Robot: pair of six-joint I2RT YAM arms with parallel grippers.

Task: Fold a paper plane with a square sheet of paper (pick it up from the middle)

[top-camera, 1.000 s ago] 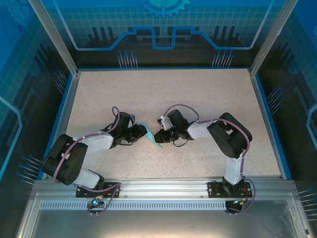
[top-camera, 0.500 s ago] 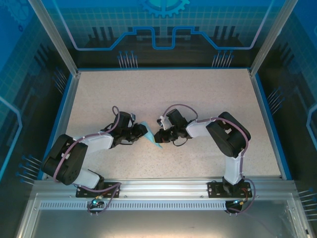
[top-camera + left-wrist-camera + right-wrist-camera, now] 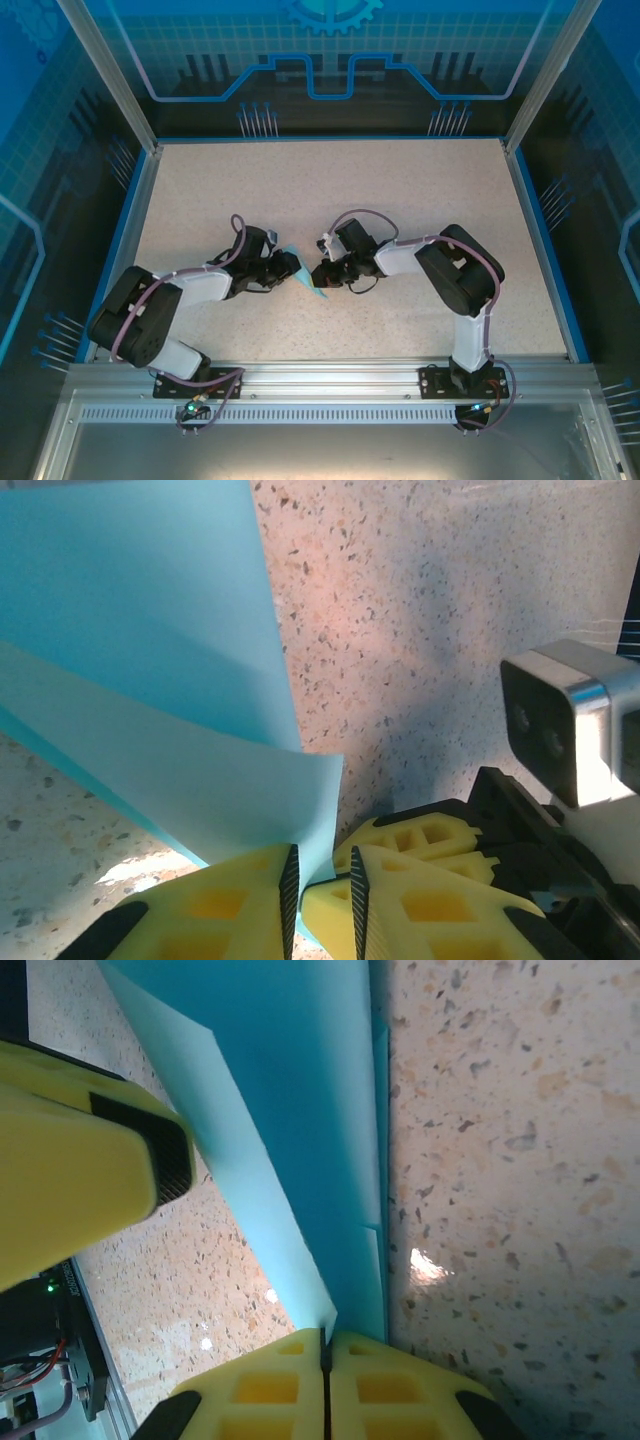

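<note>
Light-blue sheet of paper [image 3: 312, 288], partly folded, sits mid-desk [image 3: 350, 190] between both arms when seen from above. Up close, the left end effector [image 3: 322, 895] shows a thin gap with a paper corner inside; I cannot tell if it pinches. The right end effector [image 3: 325, 1345] squeezes the paper's edge tight.

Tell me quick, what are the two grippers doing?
Left gripper: slightly open, paper between its fingers.
Right gripper: closed, pinching the paper.
</note>
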